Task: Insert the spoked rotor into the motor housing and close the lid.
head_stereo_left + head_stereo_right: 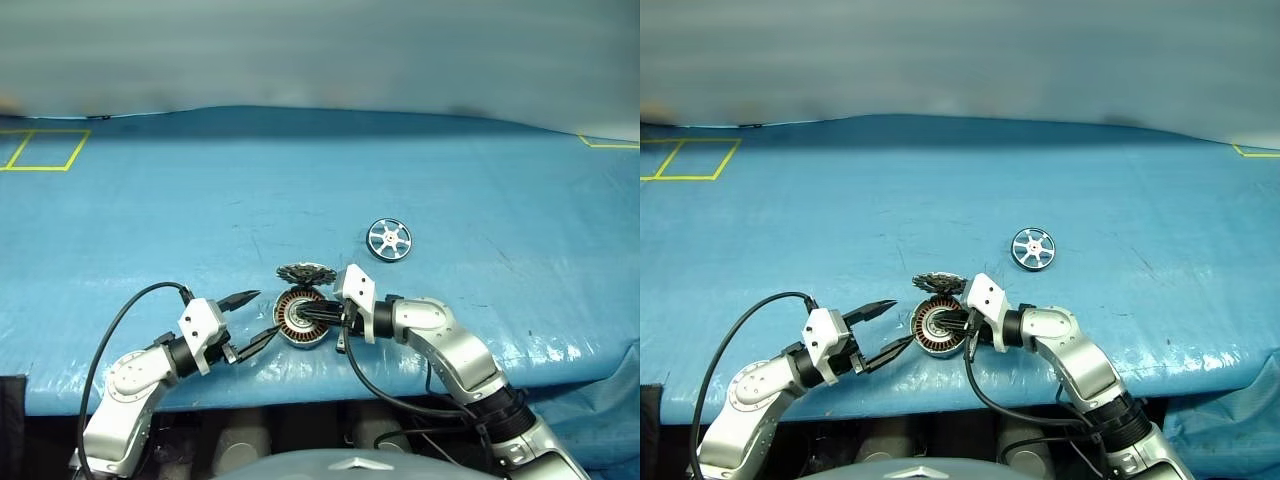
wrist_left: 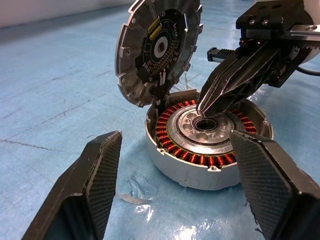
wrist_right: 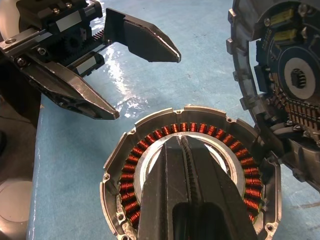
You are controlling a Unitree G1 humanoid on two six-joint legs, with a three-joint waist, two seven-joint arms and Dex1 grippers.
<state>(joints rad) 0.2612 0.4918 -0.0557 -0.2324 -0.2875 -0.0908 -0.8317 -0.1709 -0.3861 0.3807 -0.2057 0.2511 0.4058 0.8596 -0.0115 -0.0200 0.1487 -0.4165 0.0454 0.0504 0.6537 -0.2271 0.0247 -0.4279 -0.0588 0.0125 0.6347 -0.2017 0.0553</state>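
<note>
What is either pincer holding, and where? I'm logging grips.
Nothing. The left pincer stands open; the right pincer is shut, empty, over the motor housing.

- Motor housing [image 1: 303,319]: open top is blocked by the right gripper [image 2: 204,108], whose fingers are pressed together with tips over the central hub.
- Lid [image 1: 304,273]: stands raised on the housing's far rim, barring approach from that side.
- Left gripper [image 1: 254,320]: fingers spread wide just beside the housing, occupying its left flank.
- Spoked rotor [image 1: 389,240]: lies apart on the blue table cover [image 1: 300,190], with bare surface all round it.
</note>
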